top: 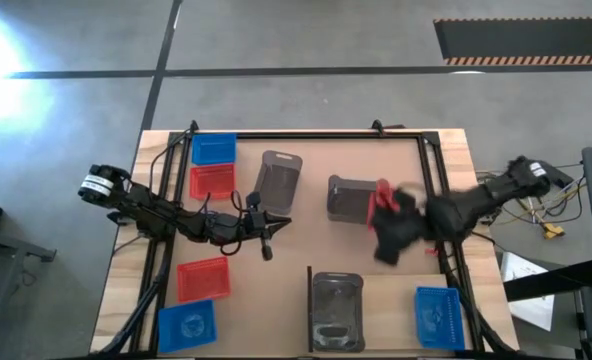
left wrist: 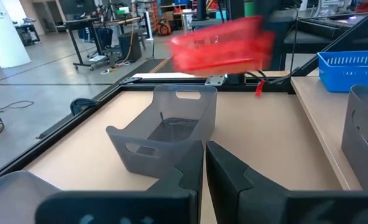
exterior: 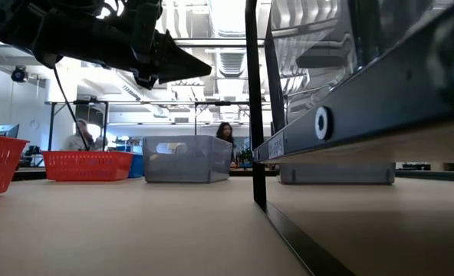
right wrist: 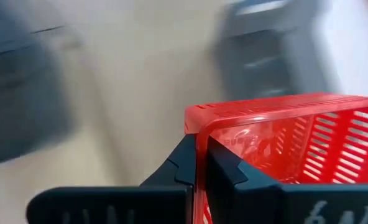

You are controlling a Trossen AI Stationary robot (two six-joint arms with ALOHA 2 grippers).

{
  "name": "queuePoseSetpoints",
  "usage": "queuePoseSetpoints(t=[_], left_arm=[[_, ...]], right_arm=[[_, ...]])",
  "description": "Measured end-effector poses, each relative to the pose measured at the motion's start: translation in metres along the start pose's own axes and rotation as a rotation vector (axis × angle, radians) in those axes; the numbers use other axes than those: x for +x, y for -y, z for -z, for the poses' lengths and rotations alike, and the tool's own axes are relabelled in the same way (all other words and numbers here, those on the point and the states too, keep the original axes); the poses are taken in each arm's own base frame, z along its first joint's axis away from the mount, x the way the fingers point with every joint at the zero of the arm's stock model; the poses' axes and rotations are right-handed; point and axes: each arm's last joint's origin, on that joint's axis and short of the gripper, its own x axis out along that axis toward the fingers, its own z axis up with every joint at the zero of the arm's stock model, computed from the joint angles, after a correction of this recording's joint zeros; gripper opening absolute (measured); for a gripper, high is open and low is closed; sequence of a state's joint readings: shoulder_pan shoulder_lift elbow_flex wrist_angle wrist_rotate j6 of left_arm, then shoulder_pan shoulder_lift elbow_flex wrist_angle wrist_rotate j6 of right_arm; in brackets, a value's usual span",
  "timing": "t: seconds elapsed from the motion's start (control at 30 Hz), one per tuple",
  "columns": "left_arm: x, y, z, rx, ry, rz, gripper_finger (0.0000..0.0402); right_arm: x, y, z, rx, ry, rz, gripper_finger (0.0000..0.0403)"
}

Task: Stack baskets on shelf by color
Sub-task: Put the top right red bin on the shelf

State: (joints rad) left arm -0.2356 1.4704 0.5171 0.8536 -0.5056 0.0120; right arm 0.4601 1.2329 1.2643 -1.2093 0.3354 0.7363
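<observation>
A grey concrete floor (top: 306,45) crossed by dark lines surrounds the table. Beyond it, a bright open workshop holds ceiling ducts (exterior: 227,57), desks and two distant people (exterior: 80,136).

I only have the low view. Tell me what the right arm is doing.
Observer: The right gripper has its jaws shut on the rim of a red basket.
Operator: Give me its position.
Observer: From above, it is at the end of the central grey basket, not over the shelf.
Operator: Report what your views add on the shelf.
Observer: A blue basket sits on it, apart from the second grey basket.
</observation>
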Motion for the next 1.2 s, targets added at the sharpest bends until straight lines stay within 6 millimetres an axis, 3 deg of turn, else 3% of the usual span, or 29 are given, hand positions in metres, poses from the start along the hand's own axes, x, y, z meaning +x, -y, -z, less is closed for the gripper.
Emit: queuePoseSetpoints(t=[0.27, 0.43, 0.57, 0.9, 1.2], left_arm=[[0.000, 0.000, 0.000, 0.001, -0.001, 0.000, 0.0003], [0.000, 0.000, 0.001, 0.002, -0.004, 0.001, 0.0003], [0.000, 0.000, 0.001, 0.003, -0.005, 0.001, 0.0003], [-0.001, 0.001, 0.001, -0.001, -0.004, 0.007, 0.0003], [-0.004, 0.007, 0.001, -0.001, -0.003, 0.032, 0.0003]], right_arm=[[-0.023, -0.115, 0.028, -0.053, -0.019, -0.133, 0.0009], [-0.011, -0.173, 0.037, -0.080, -0.104, -0.170, 0.0009], [0.008, -0.206, 0.043, -0.109, -0.202, -0.162, 0.0009], [0.037, -0.243, 0.061, -0.224, -0.305, -0.004, 0.0009], [0.047, -0.247, 0.066, -0.342, -0.311, 0.012, 0.0021]])
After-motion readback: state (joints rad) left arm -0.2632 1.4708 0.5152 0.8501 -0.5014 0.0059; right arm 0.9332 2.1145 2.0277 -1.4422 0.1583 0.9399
